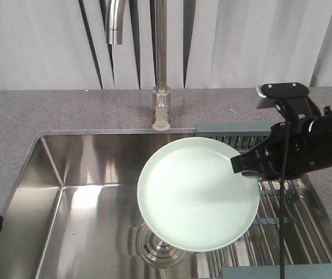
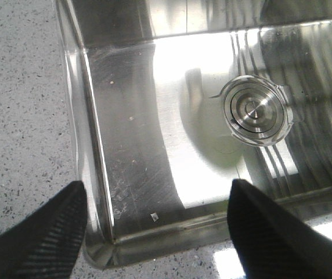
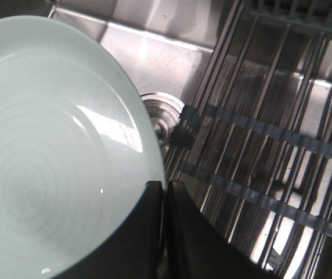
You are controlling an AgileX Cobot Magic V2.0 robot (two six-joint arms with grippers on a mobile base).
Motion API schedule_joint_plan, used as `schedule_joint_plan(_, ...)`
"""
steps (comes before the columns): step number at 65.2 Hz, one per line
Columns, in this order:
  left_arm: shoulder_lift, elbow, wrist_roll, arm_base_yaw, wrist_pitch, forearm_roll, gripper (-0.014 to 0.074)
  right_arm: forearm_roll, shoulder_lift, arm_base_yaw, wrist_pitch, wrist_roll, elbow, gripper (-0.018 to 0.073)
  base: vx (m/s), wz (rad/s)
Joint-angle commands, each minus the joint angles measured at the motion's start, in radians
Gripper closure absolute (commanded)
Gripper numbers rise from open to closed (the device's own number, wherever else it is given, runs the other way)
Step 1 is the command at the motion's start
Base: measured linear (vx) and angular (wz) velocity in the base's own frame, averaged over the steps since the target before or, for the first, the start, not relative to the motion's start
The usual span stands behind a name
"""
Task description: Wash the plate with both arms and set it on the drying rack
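The pale mint-green plate (image 1: 198, 195) hangs tilted above the steel sink, over the drain. My right gripper (image 1: 242, 165) is shut on the plate's right rim; in the right wrist view the plate (image 3: 56, 157) fills the left and the two black fingers (image 3: 148, 221) pinch its edge. The drying rack (image 1: 282, 221) of steel bars with grey-green end pieces lies over the sink's right part, below the right arm; its bars (image 3: 259, 145) show to the right of the plate. My left gripper (image 2: 157, 200) is open over the sink's near left corner, holding nothing.
A tall steel faucet (image 1: 161, 64) stands behind the sink on the speckled grey counter (image 1: 50, 110). The round drain (image 2: 253, 110) sits in the sink floor (image 1: 90, 221). The sink's wall and rim (image 2: 82, 145) run between the left fingers. White curtains hang behind.
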State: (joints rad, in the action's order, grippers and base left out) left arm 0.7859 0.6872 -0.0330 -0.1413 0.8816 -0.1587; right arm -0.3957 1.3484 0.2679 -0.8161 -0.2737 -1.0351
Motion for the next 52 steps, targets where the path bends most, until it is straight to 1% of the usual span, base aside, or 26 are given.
schedule_joint_plan(1, -0.008, 0.023, 0.008, -0.001, -0.047, -0.015, 0.0108, -0.026, -0.036, 0.039, 0.038, 0.015, -0.01, 0.0566, 0.0, 0.0)
schedule_joint_plan(16, -0.008, 0.023, 0.008, -0.001, -0.047, -0.015, 0.0108, -0.03, -0.027, 0.171, 0.095, 0.049, -0.007, 0.0566, 0.0, 0.0)
schedule_joint_plan(26, -0.008, 0.023, 0.008, -0.001, -0.047, -0.015, 0.0108, -0.035, 0.027, 0.229, 0.123, 0.072, -0.032, 0.0566, 0.0, 0.0)
schedule_joint_plan(39, -0.008, 0.023, 0.008, -0.001, -0.047, -0.015, 0.0108, -0.014, 0.149, 0.299, 0.115, 0.076, -0.183, 0.0566, 0.0, 0.0)
schedule_joint_plan(43, -0.008, 0.023, 0.008, -0.001, -0.047, -0.015, 0.0108, 0.0, 0.193, 0.311, 0.11, 0.081, -0.237, 0.0566, 0.0, 0.0)
schedule_joint_plan(52, -0.008, 0.023, 0.008, -0.001, -0.047, -0.015, 0.0108, 0.035, 0.284, 0.309, 0.074, 0.09, -0.375, 0.0566, 0.0, 0.0)
